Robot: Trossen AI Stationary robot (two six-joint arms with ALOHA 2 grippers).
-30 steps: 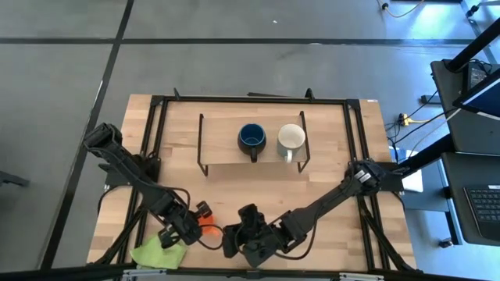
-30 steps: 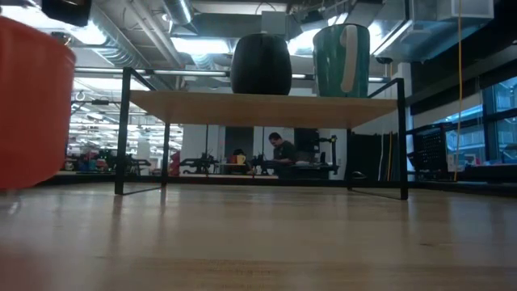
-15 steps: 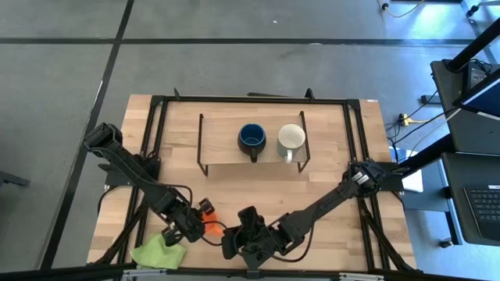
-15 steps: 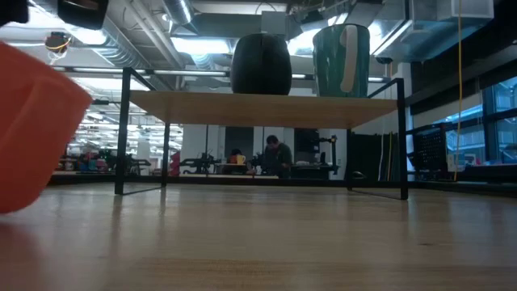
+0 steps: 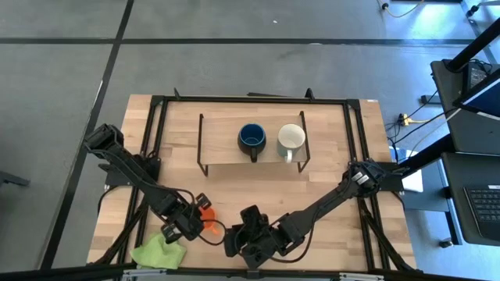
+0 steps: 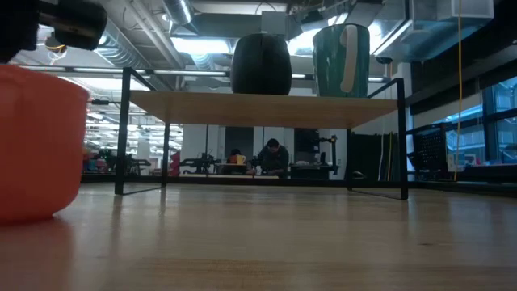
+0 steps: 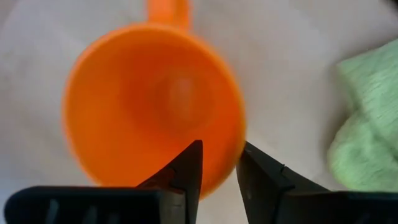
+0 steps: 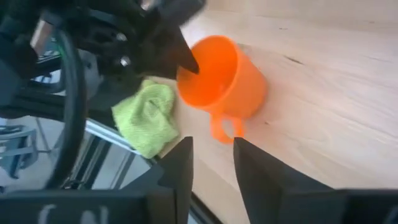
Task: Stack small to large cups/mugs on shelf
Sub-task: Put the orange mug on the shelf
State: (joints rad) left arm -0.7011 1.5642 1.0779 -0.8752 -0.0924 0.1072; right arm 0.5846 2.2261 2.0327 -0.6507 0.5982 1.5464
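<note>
The small orange mug is near the table's front, left of the middle, and shows large at the left of the low view. My left gripper is partly open around its rim. My right gripper is open and empty just to the mug's right, with the mug ahead of its fingers. The dark blue mug and the white mug stand side by side on the right half of the wooden shelf, handles toward the near edge. My left gripper loosely straddles the orange mug's rim wall, one finger inside the mug and one outside, on the side roughly opposite the handle. The fingers come from above, slanting from the table's left. The mug is upright; whether its base touches the table, I cannot tell.
A lime-green cloth lies crumpled at the front left corner, beside the mug. The shelf's left part is bare. The shelf's black wire legs stand on the table. People sit in the room far behind the table.
My left gripper has brought the orange mug down toward the table. Half a second ago the mug was tipped; now it is upright and lower. My right gripper has stayed close beside it.
</note>
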